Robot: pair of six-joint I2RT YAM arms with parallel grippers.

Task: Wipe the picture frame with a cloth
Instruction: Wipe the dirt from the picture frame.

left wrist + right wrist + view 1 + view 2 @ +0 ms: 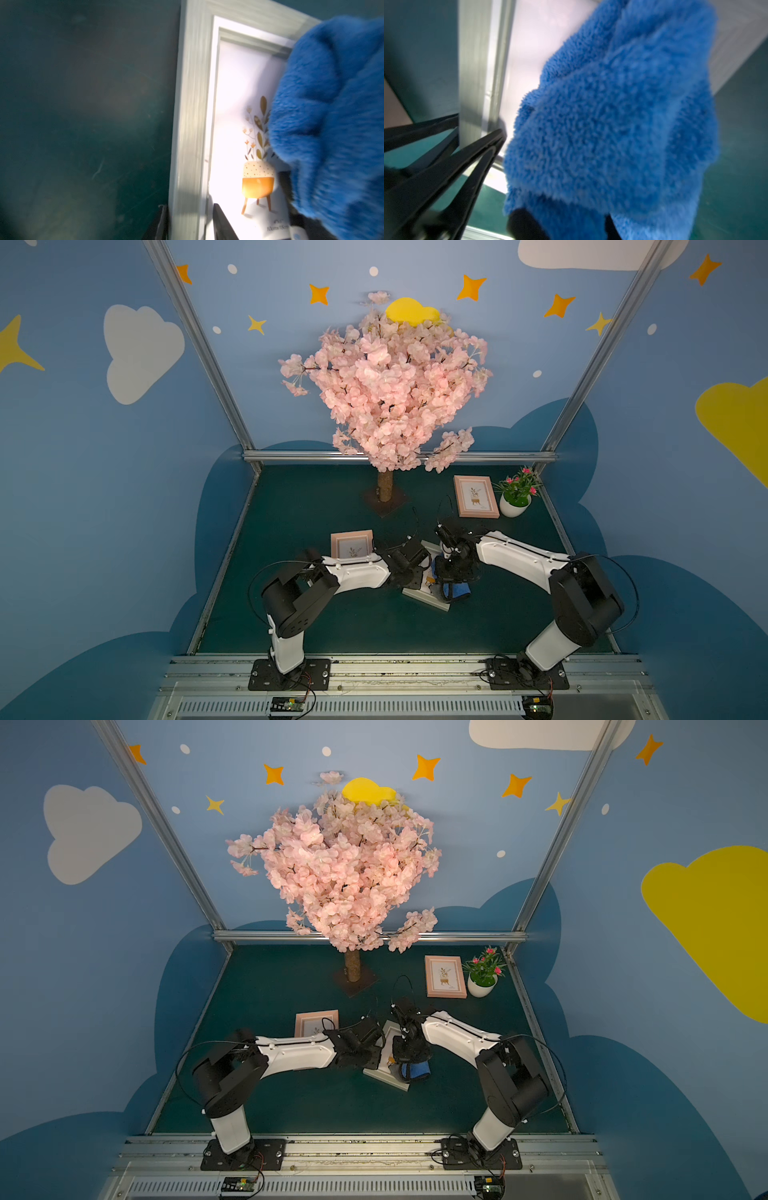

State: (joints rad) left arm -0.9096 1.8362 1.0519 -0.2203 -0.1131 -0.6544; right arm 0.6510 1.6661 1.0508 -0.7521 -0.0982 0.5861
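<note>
Across the mat (332,622) are 3 picture frames (424,598) (351,545) (476,495) and 1 cloth (457,590).

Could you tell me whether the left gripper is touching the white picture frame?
Touching. In the right wrist view, the left gripper pinches the white picture frame by its rail.

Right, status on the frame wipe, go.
Left claw astride rail of white frame, grip unclear. Right claw shut on cloth, bunched over the picture. Pink frame nearby, not touching.
</note>
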